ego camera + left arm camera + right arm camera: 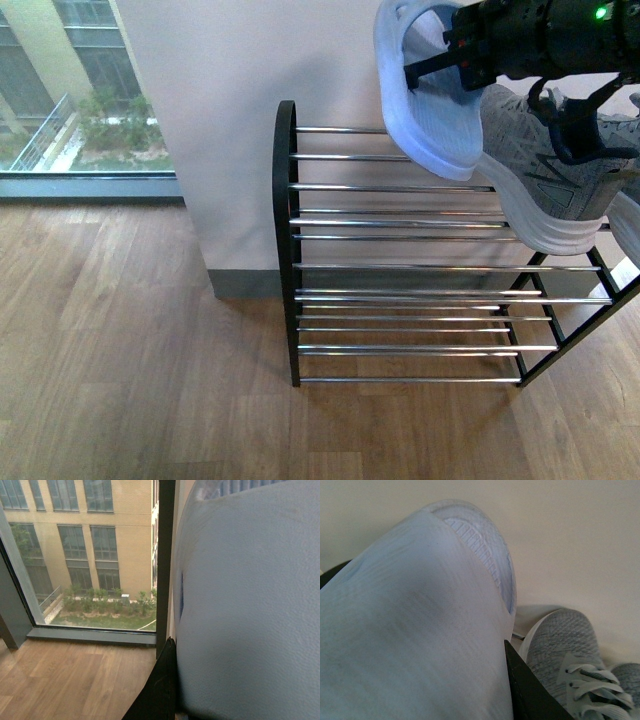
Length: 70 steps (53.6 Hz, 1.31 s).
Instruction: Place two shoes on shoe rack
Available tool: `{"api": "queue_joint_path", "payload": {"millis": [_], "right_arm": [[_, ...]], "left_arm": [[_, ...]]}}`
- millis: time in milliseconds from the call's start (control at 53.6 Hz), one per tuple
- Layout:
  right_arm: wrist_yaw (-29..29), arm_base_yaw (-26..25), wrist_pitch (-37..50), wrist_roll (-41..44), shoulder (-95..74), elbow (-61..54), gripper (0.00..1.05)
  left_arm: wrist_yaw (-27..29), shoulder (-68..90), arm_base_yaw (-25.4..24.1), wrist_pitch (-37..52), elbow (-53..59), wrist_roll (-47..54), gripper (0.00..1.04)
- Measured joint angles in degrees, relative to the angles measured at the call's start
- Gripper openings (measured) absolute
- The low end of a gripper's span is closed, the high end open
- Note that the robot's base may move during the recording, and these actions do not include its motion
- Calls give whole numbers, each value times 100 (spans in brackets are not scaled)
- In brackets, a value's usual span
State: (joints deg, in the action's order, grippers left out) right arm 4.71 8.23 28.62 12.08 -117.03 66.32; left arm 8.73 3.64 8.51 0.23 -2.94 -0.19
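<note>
The right gripper [440,62] pinches a pale blue rubber slide [425,95] above the black chrome-rodded shoe rack [400,240] — beside grey knit sneakers [560,170] already there — poised for lowering; the left gripper's state is unclear.

Front view: one black arm [540,35] enters from the upper right and reaches leftward, above the rack's [285,250] top tier. A green light shows on its wrist. Its gripper [425,68] is clamped on the slide [430,120], which it holds clear above the rack. This view does not settle which arm it is.

Left gripper [170,695]: one black finger [160,690] lies against the slide. The other finger is hidden, so its grip is unconfirmed.

Right gripper [427,632]: dark fingers [530,690], one hidden behind the slide, closed around it.
</note>
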Motion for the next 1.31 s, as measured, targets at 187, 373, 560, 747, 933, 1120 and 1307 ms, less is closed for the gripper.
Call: {"api": "queue_joint_path", "payload": {"millis": [187, 373, 560, 747, 933, 1120, 1307], "right_arm": [[-109, 35, -293, 87, -424, 382, 2], [66, 63, -656, 125, -813, 697, 2], [529, -4, -789, 184, -1438, 1147, 2], [966, -131, -437, 737, -2059, 1543, 2], [1067, -245, 50, 1602, -2354, 1698, 2], [960, -354, 225, 2465, -2481, 1773, 2], [826, -391, 153, 2951, -2476, 1762, 4]], "left_arm": [[0, 0, 0, 0, 0, 0, 2], [0, 0, 0, 0, 0, 0, 2], [0, 0, 0, 0, 0, 0, 2], [0, 0, 0, 0, 0, 0, 2], [0, 0, 0, 0, 0, 0, 2], [0, 0, 0, 0, 0, 0, 2], [0, 0, 0, 0, 0, 0, 2]]}}
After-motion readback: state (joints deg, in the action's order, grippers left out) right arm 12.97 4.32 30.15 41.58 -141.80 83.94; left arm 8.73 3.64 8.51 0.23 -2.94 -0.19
